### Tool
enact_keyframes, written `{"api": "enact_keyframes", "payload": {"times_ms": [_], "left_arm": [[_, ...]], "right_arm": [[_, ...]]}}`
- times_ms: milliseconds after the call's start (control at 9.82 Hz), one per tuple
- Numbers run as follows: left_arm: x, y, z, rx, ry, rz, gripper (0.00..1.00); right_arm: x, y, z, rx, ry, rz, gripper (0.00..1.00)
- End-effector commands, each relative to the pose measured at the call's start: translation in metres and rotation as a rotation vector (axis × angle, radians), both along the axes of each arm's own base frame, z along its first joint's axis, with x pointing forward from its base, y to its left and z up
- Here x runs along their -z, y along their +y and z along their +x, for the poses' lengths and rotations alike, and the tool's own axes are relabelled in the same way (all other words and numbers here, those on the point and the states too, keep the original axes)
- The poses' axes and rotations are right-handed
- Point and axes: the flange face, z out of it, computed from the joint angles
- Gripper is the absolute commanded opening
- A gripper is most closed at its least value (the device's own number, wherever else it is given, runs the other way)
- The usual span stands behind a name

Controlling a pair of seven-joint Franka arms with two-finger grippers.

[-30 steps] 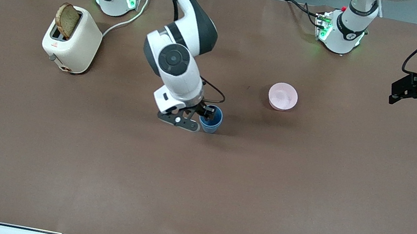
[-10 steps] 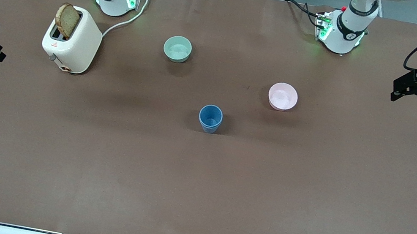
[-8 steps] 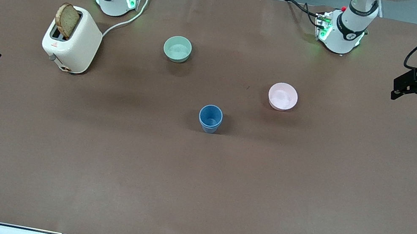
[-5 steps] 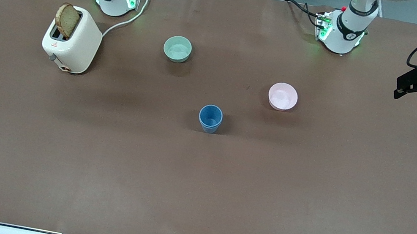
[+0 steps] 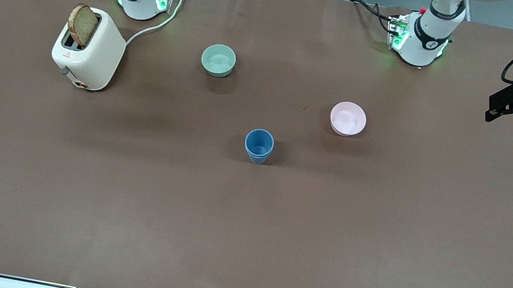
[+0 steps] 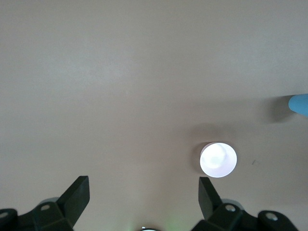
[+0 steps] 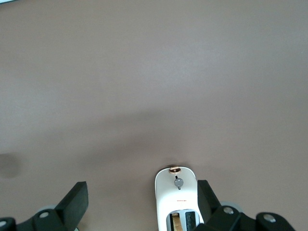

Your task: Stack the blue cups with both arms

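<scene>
Since leaving the cups (image 5: pixel 258 146), nested mid-table and seemingly done, the right gripper (image 7: pixel 142 192) has retreated, spread and empty, to its table edge, while the left gripper (image 6: pixel 143 187) hangs spread at the other.

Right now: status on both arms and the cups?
Left gripper open, parked at the left arm's table end. Right gripper open, above the white toaster. Small matte blue tapered cups nested mid-table, nothing touching them.

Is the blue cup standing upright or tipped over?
Upright. In the front view the blue cup rests on its base, round open mouth facing up, nothing touching it.
</scene>
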Motion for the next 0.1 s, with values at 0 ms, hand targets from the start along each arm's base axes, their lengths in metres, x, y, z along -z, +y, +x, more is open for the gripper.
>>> {"api": "enact_keyframes", "payload": {"times_ms": [0], "left_arm": [[0.0131, 0.0, 0.0034, 0.007, 0.048, 0.02, 1.0]], "right_arm": [[-0.0133, -0.0046, -0.0089, -0.008, -0.004, -0.017, 1.0]]}}
